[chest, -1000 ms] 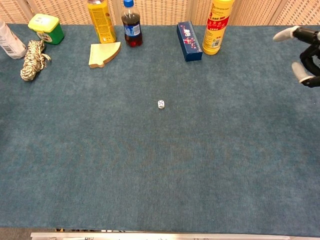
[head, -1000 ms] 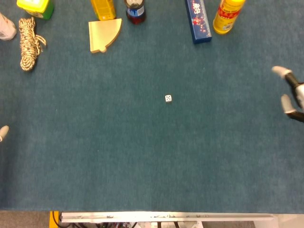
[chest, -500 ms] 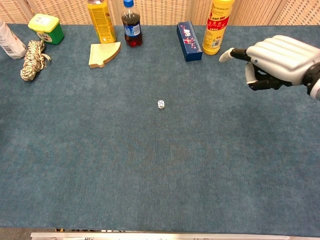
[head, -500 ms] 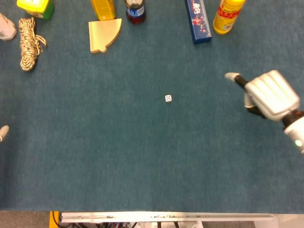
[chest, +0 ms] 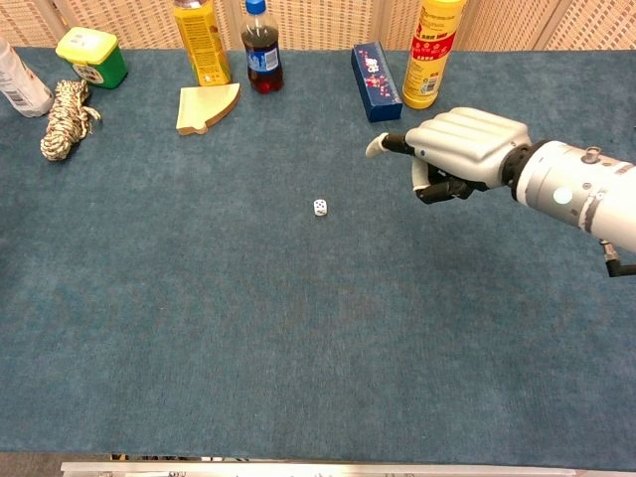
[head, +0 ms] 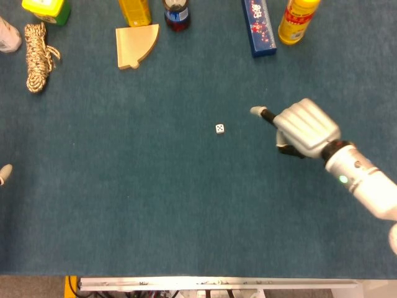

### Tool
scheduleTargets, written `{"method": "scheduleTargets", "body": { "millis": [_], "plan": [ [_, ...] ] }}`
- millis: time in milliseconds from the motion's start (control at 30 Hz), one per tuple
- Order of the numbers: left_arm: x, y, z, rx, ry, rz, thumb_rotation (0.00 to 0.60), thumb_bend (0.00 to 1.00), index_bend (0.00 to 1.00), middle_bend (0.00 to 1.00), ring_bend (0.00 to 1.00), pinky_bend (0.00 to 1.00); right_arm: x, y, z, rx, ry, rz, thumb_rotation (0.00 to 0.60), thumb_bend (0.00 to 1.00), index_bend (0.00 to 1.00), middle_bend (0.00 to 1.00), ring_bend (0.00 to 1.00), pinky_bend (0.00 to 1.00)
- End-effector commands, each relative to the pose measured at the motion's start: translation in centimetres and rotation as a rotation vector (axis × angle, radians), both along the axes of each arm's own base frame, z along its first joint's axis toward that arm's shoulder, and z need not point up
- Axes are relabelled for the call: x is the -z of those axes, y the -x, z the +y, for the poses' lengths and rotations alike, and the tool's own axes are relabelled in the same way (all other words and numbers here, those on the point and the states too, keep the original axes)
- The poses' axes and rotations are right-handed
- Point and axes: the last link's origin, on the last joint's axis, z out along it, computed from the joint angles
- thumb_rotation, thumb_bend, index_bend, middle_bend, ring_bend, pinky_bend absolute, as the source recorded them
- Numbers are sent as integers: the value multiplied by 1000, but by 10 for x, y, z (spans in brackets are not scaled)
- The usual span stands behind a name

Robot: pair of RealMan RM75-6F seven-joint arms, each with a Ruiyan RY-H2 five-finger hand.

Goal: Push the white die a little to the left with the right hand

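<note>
Right hand [head: 304, 128] is hovering right of the white die [head: 219, 128], fingers curled in, holding nothing, one finger [head: 262, 113] pointing left, likely as the pusher. Die is sitting mid-table [head: 155, 205], untouched, well apart.

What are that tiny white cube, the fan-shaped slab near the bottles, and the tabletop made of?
The white die looks like hard plastic, though it is too small to be sure: crisp edges, dark pips. The fan-shaped slab looks like pale unfinished wood: matte, even cream-tan faces and a thick cut edge. The table appears covered in blue-grey felt or short carpet: a fuzzy, non-reflective texture.
</note>
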Motion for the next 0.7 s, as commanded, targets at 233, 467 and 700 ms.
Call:
{"method": "scheduleTargets", "body": {
  "millis": [233,467,700],
  "plan": [
    [0,4,-1,-8,-1,-1,600,163,26,101,58,15,35,-7,-3,26,-84,55,389,983,161,1000,1000,1000],
    [0,5,-2,-7,1,-2,600,163,26,101,58,15,53,-12,-8,57,-120,101,390,992,161,1000,1000,1000],
    [-1,7,-2,-15,-3,-2,600,163,26,101,58,15,68,-17,-15,83,-135,123,390,992,162,1000,1000,1000]
  ]
}}
